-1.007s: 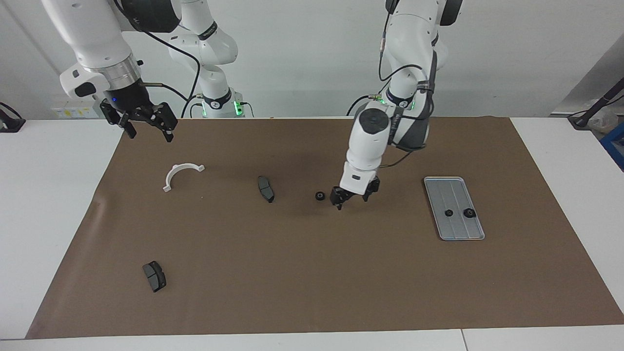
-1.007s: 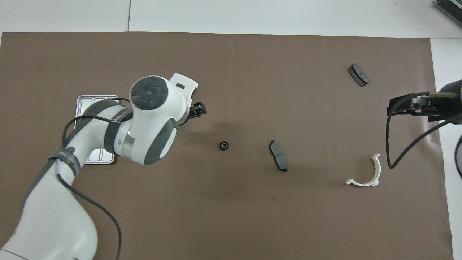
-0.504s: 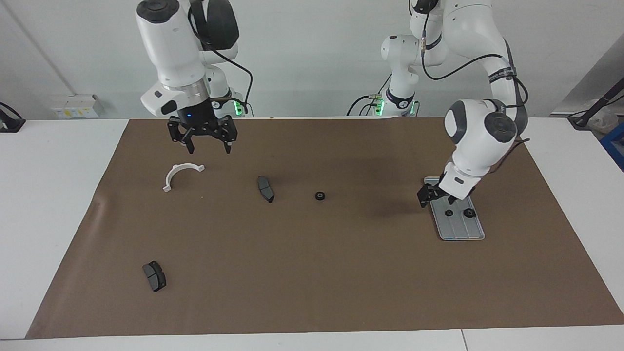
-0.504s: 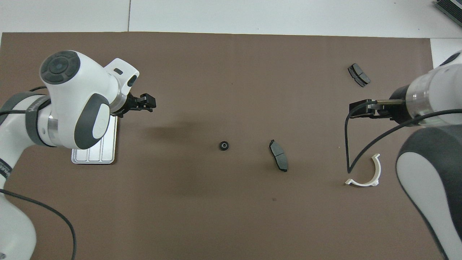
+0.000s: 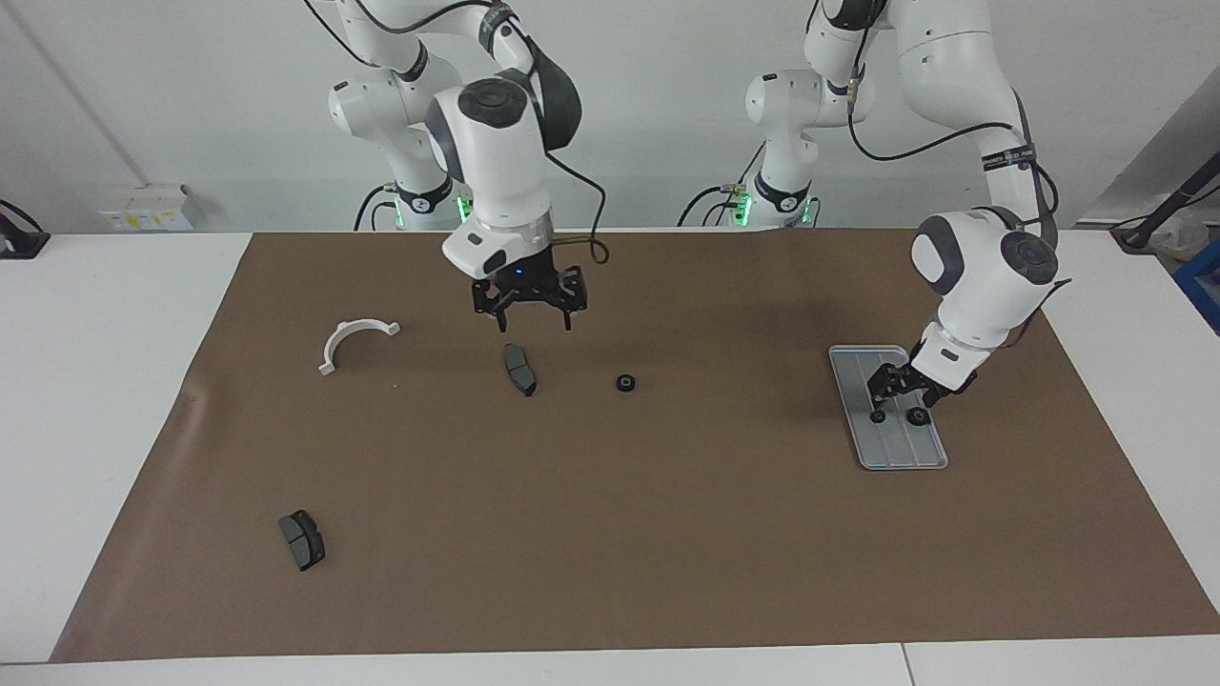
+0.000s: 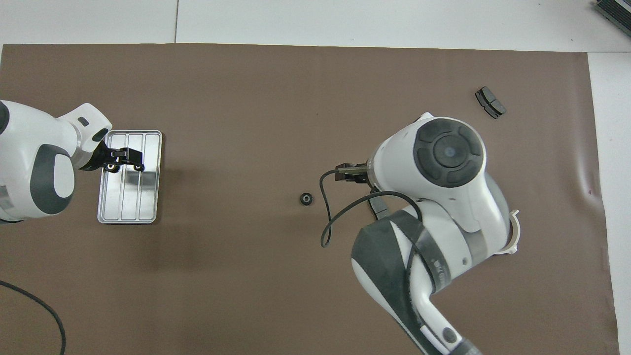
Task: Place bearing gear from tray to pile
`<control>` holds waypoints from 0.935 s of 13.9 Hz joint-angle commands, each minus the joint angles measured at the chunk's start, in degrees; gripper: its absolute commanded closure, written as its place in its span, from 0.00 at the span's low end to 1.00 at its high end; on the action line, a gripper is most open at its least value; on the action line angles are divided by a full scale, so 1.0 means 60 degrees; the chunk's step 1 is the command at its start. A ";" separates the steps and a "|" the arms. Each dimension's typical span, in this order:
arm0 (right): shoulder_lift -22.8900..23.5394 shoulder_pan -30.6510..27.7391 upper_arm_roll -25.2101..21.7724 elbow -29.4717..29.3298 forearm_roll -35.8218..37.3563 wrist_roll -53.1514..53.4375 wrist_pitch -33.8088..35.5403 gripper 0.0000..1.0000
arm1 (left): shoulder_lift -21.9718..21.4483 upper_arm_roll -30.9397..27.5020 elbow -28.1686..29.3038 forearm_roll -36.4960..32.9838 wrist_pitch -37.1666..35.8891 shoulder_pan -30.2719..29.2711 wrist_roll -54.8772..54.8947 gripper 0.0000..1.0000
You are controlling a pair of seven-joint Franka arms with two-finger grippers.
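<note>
We start with the small black ring-shaped bearing gears. Two of them (image 5: 878, 416) (image 5: 918, 416) lie side by side on the flat silver-grey grooved metal tray (image 5: 901, 453), which sits toward the left arm's end of the brown mat (image 5: 610, 534). A third black gear (image 5: 625, 383) rests on the mat well apart from the tray, near the middle of the table and just beside a dark grey curved brake-pad-like piece (image 5: 519, 369).

The left gripper (image 5: 899, 394) hangs low over the tray, right above the two gears; its fingers look spread, one toward each gear, and nothing is pinched between them as far as we can see. We cannot tell whether a fingertip touches either gear.

The right gripper (image 5: 530, 305) hovers over the brake-pad-like piece with its fingers spread wide and empty.

The rest of the pile is loosely scattered: a white half-ring plastic bracket (image 5: 351, 343) lies toward the right arm's end, and a second dark grey brake-pad-like piece (image 5: 301, 539) lies much farther from the robots.

We judge the task partly done: one gear sits by the pile's parts, two are left on the tray, and the left arm seems set to pick the next. Closing on a single gear, then carrying it across, is what remains.
</note>
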State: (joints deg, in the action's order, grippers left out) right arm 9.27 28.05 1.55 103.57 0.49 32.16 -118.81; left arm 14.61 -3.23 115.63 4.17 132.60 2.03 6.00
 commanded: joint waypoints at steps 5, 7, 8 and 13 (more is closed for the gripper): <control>0.1193 0.1111 -0.0039 0.0125 0.0255 0.0866 -0.1246 0.00 | -0.0237 -0.0004 0.0884 0.0155 0.0926 0.0365 -0.0957 0.30; 0.1762 0.1534 -0.0054 0.0171 0.0299 0.0910 -0.1655 0.00 | -0.0194 -0.0004 0.0958 0.0155 0.1161 0.0380 -0.0986 0.34; 0.1925 0.1536 -0.0054 0.0156 0.0299 0.0895 -0.1919 0.00 | -0.0193 -0.0004 0.1045 0.0155 0.1278 0.0380 -0.0986 0.36; 0.2658 0.1522 -0.0054 0.0127 0.0928 0.1262 -0.2903 0.00 | -0.0179 -0.0004 0.1295 0.0155 0.1543 0.0380 -0.0972 0.50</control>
State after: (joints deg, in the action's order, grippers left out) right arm 24.67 37.42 1.34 104.29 3.90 37.90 -134.83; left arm 14.56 -2.72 121.39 4.32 140.32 3.61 0.48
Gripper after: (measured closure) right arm 0.000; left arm 0.423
